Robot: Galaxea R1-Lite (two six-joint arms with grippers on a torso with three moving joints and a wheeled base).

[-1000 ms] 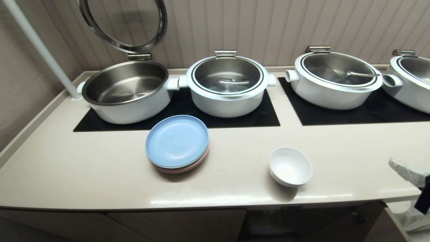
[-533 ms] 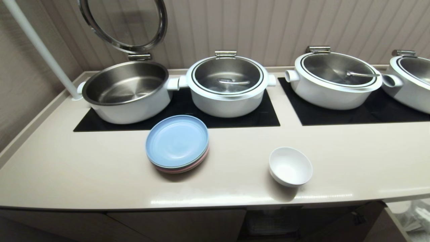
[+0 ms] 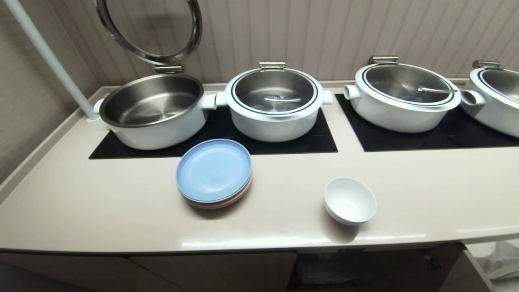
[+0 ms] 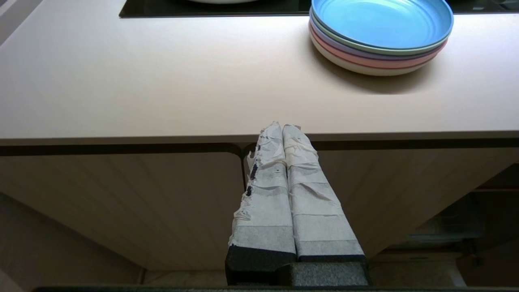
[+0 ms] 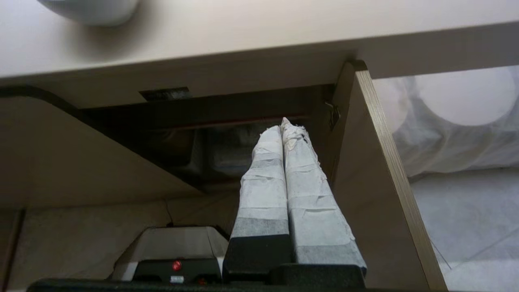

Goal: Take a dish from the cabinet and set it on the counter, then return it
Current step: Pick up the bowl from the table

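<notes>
The dish [image 3: 350,201], a small white bowl, stands upright on the cream counter [image 3: 101,202] near its front edge, right of centre; its underside edge shows in the right wrist view [image 5: 91,10]. Below it the cabinet [image 5: 227,134] stands open, its door [image 5: 377,182] swung out. My right gripper [image 5: 282,125] hangs low in front of that opening, shut and empty. Further left, below the counter edge, my left gripper [image 4: 282,129] faces closed cabinet doors [image 4: 121,202], also shut and empty. Neither arm shows in the head view.
A stack of pastel plates [image 3: 213,173], blue on top, sits left of the dish. Several large white pots [image 3: 275,103] stand on black glass panels [image 3: 292,142] at the back; the leftmost pot [image 3: 152,109] has its lid raised. White cloth-draped items [image 5: 466,117] lie beyond the open door.
One second ago my right gripper showed at the right edge of the head view; it has dropped out of that view. The dish and plates have not moved.
</notes>
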